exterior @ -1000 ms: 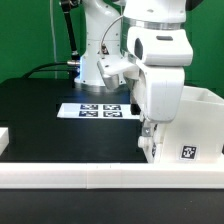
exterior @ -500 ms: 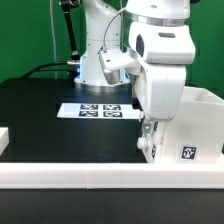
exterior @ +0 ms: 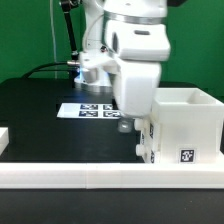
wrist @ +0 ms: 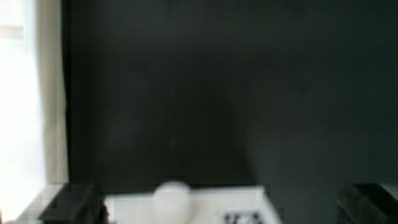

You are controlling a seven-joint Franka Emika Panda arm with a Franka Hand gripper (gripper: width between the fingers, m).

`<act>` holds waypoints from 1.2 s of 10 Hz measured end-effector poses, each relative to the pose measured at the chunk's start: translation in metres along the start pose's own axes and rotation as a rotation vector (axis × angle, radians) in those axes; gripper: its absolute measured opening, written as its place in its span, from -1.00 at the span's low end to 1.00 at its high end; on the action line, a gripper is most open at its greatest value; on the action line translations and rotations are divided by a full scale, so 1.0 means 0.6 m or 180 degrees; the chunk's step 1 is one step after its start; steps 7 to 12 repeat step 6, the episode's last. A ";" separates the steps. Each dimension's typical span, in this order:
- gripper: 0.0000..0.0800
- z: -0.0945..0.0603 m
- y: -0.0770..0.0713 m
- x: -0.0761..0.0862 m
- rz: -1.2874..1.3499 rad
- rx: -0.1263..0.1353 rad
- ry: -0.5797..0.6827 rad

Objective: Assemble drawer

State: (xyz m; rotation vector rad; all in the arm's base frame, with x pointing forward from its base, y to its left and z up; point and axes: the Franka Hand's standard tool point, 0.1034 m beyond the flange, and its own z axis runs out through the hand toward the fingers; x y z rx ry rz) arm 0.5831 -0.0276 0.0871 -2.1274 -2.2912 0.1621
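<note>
The white drawer box (exterior: 186,124) stands at the exterior view's right, with a marker tag on its front. My gripper (exterior: 140,136) hangs close against the box's left side, low over the black table. In the wrist view, my gripper (wrist: 222,206) is open, its dark fingertips (wrist: 71,204) set wide apart at the picture's corners. A white panel (wrist: 214,205) with a small round knob (wrist: 173,192) and a tag lies between them, blurred. I cannot tell whether the fingers touch it.
The marker board (exterior: 92,110) lies on the black table (exterior: 50,120) behind my arm. A white rail (exterior: 90,176) runs along the front edge, and a white piece (exterior: 4,138) sits at the exterior view's far left. The robot base stands at the back.
My arm and hand have shifted toward the exterior view's left, uncovering more of the drawer box. The box has moved slightly.
</note>
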 end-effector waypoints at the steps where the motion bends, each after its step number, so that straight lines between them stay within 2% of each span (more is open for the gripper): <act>1: 0.62 -0.018 -0.005 -0.023 0.0067 -0.0126 -0.0018; 3: 0.62 -0.049 -0.011 -0.054 0.0084 -0.0314 -0.0038; 5: 0.62 -0.041 -0.012 -0.049 0.0092 -0.0289 -0.0029; 12: 0.62 -0.042 -0.012 -0.050 0.0094 -0.0290 -0.0029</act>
